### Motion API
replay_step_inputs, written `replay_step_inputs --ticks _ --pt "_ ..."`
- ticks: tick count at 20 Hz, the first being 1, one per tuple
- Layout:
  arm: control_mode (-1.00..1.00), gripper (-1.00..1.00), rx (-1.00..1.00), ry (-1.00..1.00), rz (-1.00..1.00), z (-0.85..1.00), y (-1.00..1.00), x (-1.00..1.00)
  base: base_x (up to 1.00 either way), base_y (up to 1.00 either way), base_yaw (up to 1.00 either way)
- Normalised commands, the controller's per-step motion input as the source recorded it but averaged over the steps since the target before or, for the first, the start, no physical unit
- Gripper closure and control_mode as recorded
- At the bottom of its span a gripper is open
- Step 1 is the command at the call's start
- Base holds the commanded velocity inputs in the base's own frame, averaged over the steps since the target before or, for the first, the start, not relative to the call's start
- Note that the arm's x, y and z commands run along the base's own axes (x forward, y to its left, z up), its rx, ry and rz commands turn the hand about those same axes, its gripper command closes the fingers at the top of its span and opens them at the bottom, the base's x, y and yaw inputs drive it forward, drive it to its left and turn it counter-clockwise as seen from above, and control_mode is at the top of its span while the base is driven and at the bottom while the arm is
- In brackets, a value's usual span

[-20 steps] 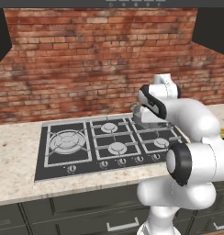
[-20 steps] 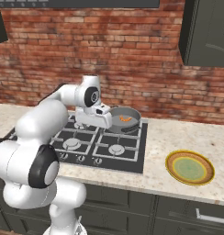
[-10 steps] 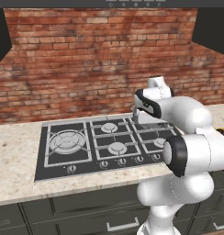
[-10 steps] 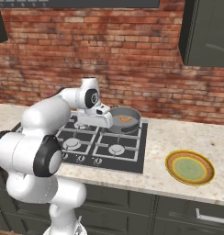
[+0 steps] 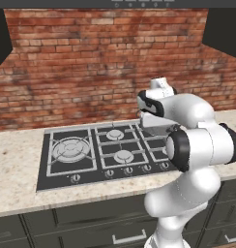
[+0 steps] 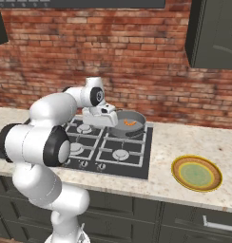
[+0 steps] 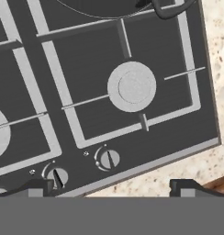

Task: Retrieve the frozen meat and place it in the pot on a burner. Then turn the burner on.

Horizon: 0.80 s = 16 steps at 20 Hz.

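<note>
Orange-red frozen meat [image 6: 130, 123] is sitting in the pot [image 6: 128, 125] on a back burner, so the gripper [image 7: 107, 186] is hanging wide open above the knobs [image 7: 108, 159], probably to turn one.

The arm [image 5: 192, 145] is built of rounded, glossy white shells joined into thick cylindrical links. Dark, nearly black bands are seen at the joints, and flat pale grey discs with black rims cap the ends of the larger ones. A bulbous white column forms the lower part above the base. The hand [image 6: 104, 116] is a boxy, pale grey-white block set under a white wrist with a dark ring. In the hand view, two small dark finger tips [image 7: 183, 186] with squared grey ends are shown, set wide apart.
</note>
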Motion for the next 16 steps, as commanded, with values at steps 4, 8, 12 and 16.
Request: replay_step_inputs --ticks 4,8,12,16 --pt "-1.00 -1.00 0.00 0.00 0.06 -0.04 0.00 -0.20 0.00 0.00 0.00" --pt "-1.00 -1.00 0.00 0.00 0.03 -0.02 0.00 -0.11 0.00 0.00 0.00" --pt "-1.00 -1.00 0.00 0.00 0.01 -0.04 0.00 -0.10 0.00 0.00 0.00" --pt "-1.00 -1.00 -0.01 0.00 0.01 -0.03 0.01 -0.09 0.00 0.00 0.00"
